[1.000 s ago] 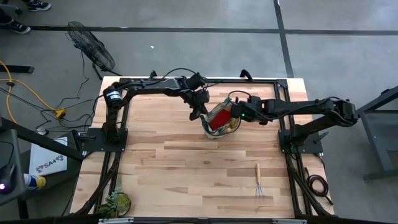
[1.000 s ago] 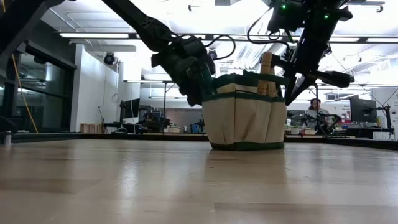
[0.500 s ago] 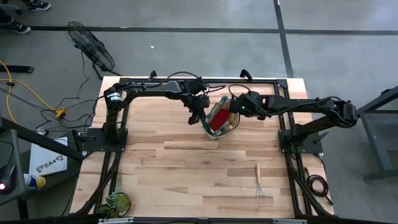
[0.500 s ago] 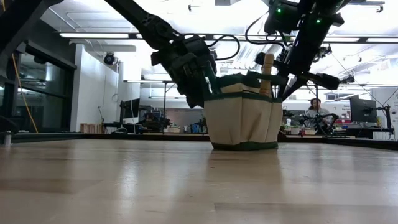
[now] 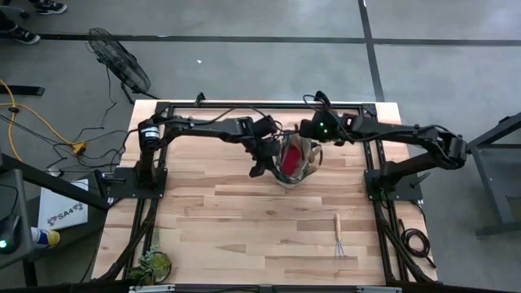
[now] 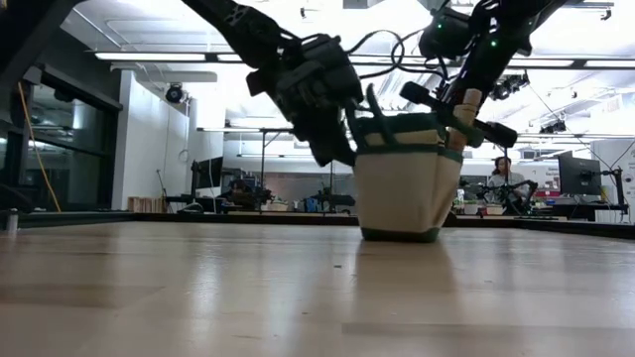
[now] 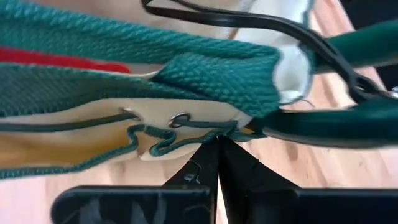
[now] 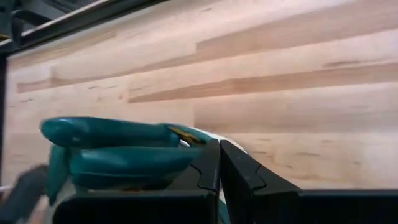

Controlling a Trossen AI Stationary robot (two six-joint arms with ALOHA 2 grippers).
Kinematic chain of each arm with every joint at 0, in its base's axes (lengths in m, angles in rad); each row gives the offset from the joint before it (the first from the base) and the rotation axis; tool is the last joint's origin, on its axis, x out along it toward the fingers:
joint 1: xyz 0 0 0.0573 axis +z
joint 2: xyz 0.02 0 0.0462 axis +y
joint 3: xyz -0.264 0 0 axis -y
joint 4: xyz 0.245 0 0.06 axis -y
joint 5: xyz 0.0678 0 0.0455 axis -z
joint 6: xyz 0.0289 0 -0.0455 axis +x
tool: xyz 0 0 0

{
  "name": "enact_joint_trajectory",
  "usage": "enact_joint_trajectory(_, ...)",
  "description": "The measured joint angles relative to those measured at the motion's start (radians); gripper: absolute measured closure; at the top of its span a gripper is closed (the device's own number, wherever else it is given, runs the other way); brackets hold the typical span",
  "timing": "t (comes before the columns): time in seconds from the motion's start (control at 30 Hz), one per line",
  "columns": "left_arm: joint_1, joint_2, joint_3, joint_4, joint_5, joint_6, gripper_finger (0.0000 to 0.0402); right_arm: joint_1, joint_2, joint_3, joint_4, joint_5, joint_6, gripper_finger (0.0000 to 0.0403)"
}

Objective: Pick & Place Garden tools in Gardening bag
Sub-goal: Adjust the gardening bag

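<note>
Soft tan canvas bag with green trim (image 6: 402, 193) sags; left gripper (image 7: 217, 144) pinches its rim closed. Right gripper (image 8: 219, 163) closed, apparently empty. Wooden-handled rake (image 5: 339, 239): stiff, light, grab handle.

It looked like a big lab or workshop. The floor (image 5: 244, 20) was bare grey concrete with dark lines. A wooden table (image 5: 244, 220) sat in a black metal frame (image 5: 260, 104). At the upper left of the high view stood a fan (image 5: 118, 57). Long ceiling lights (image 6: 149, 57) and desks with screens (image 6: 575, 177) showed far behind, where a person (image 6: 504, 177) sat.
</note>
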Motion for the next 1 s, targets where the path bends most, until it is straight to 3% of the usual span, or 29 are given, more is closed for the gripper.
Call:
enact_joint_trajectory(0.23,-0.042,0.000,0.000,0.081,-0.015,-0.066,0.0402,-0.038,0.000,0.000,0.050,-0.051,-0.055,0.0401)
enact_joint_trajectory(0.47,-0.043,0.000,0.000,0.060,-0.026,-0.068,0.0401,-0.057,-0.010,0.000,0.060,-0.078,-0.109,0.0401)
enact_joint_trajectory(0.8,0.063,-0.055,0.001,-0.122,-0.047,0.031,0.0402,-0.110,-0.163,0.000,-0.003,-0.075,-0.129,0.0401)
enact_joint_trajectory(1.0,0.165,-0.073,-0.001,-0.174,-0.118,0.122,0.0402,-0.013,-0.274,0.000,-0.029,-0.101,-0.118,0.0401)
